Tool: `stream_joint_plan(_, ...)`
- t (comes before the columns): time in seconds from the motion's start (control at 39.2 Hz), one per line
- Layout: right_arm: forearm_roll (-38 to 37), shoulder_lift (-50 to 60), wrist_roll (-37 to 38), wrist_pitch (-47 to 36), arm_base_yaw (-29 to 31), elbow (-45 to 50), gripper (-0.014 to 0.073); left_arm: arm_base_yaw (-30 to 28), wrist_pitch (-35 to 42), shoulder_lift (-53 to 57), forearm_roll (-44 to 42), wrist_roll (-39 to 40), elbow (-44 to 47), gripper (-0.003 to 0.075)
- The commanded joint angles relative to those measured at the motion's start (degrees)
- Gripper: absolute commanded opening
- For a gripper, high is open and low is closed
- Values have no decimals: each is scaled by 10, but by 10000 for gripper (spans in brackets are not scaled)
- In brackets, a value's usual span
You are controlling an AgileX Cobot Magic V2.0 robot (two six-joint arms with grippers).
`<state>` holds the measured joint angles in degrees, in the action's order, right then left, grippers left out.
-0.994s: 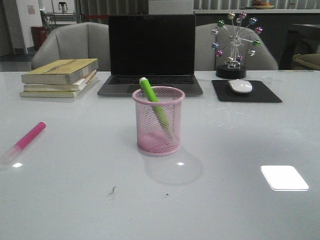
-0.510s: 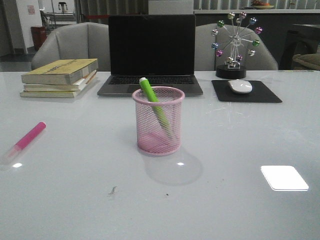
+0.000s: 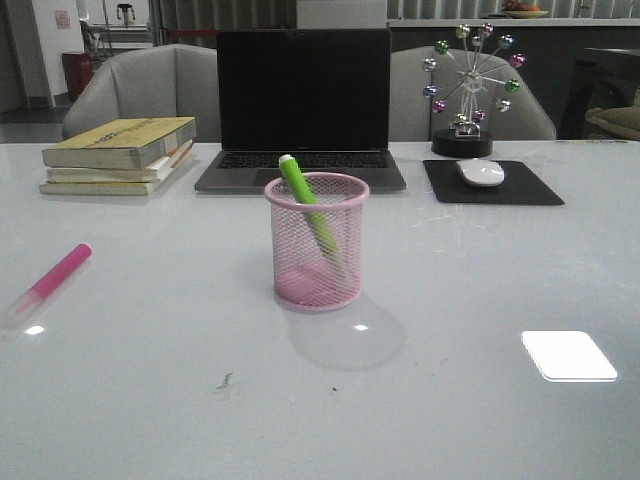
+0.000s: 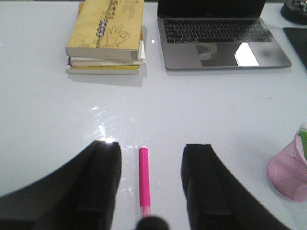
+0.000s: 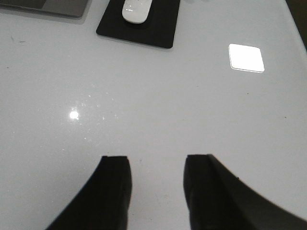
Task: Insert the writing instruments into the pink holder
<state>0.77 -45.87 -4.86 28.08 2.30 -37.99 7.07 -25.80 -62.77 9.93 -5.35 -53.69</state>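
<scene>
We are about halfway done. The green marker (image 3: 308, 207) is already in the pink cup (image 3: 317, 243). It leans on the rim, with its top sticking out above it. The pink marker (image 3: 59, 273) is not in yet. It lies flat on the bench (image 3: 480, 400), well away from the cup.

In the left wrist view, the left end effector (image 4: 150, 184) is about half open and holds nothing. The pink marker (image 4: 144, 176) lies right between its two fingers, pointing straight away from it. The fingers hang well above the bench, and they do not touch it. The pink cup (image 4: 288, 173) sits off to one side of this end effector, near the edge of that view.

The right end effector (image 5: 157, 191) is open too, and it is empty. Only bare bench lies between its fingers. A mouse (image 5: 136, 10) on a black pad (image 5: 163, 28) sits far out in front of it.

So what is left is this: the left end effector must close on the pink marker, lift it, carry it over to the cup and drop it in next to the green one.
</scene>
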Motion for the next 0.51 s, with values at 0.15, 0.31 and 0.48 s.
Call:
stream_joint_plan(0.15, -1, 5, -2, -4, 5, -15, 393, 8, -105, -120, 9, 1, -157, 367)
stream_joint_plan(0.31, -1, 5, -2, 12, 5, -15, 393, 8, -169, -204, 9, 1, -237, 370)
stream_joint_plan(0.48, -1, 5, -2, 14, 5, -15, 393, 8, -221, -292, 9, 1, -309, 421)
